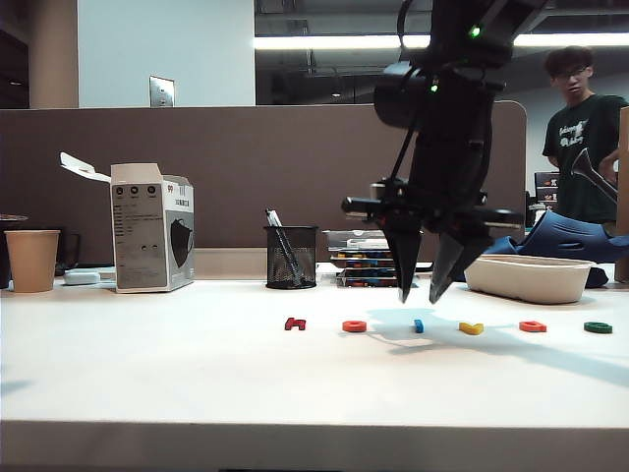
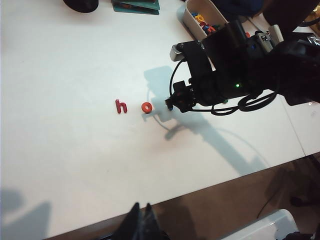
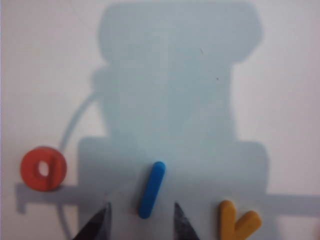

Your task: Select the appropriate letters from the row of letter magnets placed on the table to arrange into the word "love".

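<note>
The letter magnets lie in a row on the white table (image 1: 147, 364): a dark red h (image 1: 295, 324), an orange-red ring (image 1: 354, 325), a blue bar (image 1: 419, 325), a yellow V (image 1: 471, 327), an orange-red angular letter (image 1: 533, 325) and a dark green letter (image 1: 598, 327). My right gripper (image 1: 426, 293) hangs open, tips down, just above the blue bar (image 3: 151, 189), which lies between its fingers (image 3: 141, 207). The ring (image 3: 43, 168) and the V (image 3: 237, 222) flank it. My left gripper (image 2: 141, 206) is shut and empty over the table's front edge.
A cardboard box (image 1: 152, 228), a paper cup (image 1: 32, 260) and a mesh pen holder (image 1: 291, 256) stand along the brown partition. A white tray (image 1: 529, 277) sits at the back right. A person (image 1: 580, 128) stands behind it.
</note>
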### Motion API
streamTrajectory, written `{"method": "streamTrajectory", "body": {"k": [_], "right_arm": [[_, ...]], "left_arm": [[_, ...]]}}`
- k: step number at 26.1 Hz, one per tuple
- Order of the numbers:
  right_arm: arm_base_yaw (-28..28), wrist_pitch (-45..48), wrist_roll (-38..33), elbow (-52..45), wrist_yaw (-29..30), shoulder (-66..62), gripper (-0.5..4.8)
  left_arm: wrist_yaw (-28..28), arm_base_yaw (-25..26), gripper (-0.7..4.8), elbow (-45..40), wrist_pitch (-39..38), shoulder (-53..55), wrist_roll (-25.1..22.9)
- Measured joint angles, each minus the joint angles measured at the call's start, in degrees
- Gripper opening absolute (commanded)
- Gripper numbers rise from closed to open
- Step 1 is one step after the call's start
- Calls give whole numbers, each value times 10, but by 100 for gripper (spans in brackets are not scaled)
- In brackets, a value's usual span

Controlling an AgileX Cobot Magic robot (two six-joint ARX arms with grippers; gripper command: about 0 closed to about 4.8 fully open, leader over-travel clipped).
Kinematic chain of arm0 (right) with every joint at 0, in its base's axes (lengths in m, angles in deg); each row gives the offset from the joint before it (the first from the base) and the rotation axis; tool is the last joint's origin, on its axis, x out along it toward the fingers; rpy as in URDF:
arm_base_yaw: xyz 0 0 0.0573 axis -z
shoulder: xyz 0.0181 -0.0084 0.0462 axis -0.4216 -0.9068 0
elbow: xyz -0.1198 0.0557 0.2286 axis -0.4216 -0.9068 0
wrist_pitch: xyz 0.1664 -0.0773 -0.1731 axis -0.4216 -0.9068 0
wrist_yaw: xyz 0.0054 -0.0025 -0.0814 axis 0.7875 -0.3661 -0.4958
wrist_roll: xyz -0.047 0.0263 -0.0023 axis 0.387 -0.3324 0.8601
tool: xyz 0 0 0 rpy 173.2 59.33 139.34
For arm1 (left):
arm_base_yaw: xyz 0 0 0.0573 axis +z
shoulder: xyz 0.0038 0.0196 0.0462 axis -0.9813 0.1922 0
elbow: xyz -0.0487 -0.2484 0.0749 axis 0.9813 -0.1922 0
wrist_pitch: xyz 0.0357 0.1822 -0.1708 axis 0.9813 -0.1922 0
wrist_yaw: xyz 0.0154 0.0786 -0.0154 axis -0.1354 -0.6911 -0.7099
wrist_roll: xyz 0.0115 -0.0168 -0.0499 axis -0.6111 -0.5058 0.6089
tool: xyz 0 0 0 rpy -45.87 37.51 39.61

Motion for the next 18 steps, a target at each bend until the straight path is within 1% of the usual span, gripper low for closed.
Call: {"method": "streamTrajectory", "body": {"k": [13,14,15,16,18], "right_arm": [[0,9,-3,6,-2,-41,148],[0,7,-3,7,-2,-42,142],[0,5,-3,7,-2,-42,121],[0,4,-3,7,-2,-42,79],[1,-1,-3,7,-5,-42,71]], "left_arm": [[0,0,-5,0,0,0,-3],[0,0,-5,0,0,0,-4],[0,0,-5,0,0,0,-5],[0,0,-5,0,0,0,-5],[0,0,-5,0,0,0,-5]]}}
